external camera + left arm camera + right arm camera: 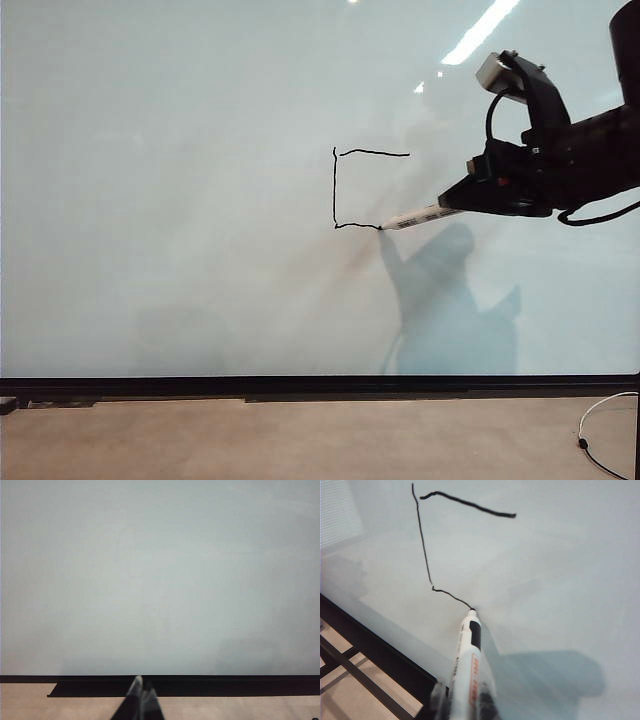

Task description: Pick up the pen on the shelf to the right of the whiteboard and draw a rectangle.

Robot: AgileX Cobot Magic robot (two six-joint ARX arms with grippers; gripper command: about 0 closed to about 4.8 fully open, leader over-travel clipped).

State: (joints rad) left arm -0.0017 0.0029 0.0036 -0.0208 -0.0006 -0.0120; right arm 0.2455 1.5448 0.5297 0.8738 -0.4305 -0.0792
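The whiteboard (200, 200) fills the exterior view. On it stands part of the rectangle (335, 190): a top line, a left side and a short stretch of bottom line. My right gripper (462, 205) reaches in from the right, shut on the white pen (418, 216), whose black tip touches the board at the end of the bottom line. The right wrist view shows the pen (469, 650) between the right gripper's jaws (465, 700), its tip on the drawn line (426, 565). My left gripper (141, 686) hangs low before the board (160, 580), its fingers together, holding nothing.
A black ledge (320, 385) runs along the board's bottom edge, with a wooden surface (300, 440) below it. A white cable (600, 430) lies at the lower right. The arm's shadow falls on the board below the pen.
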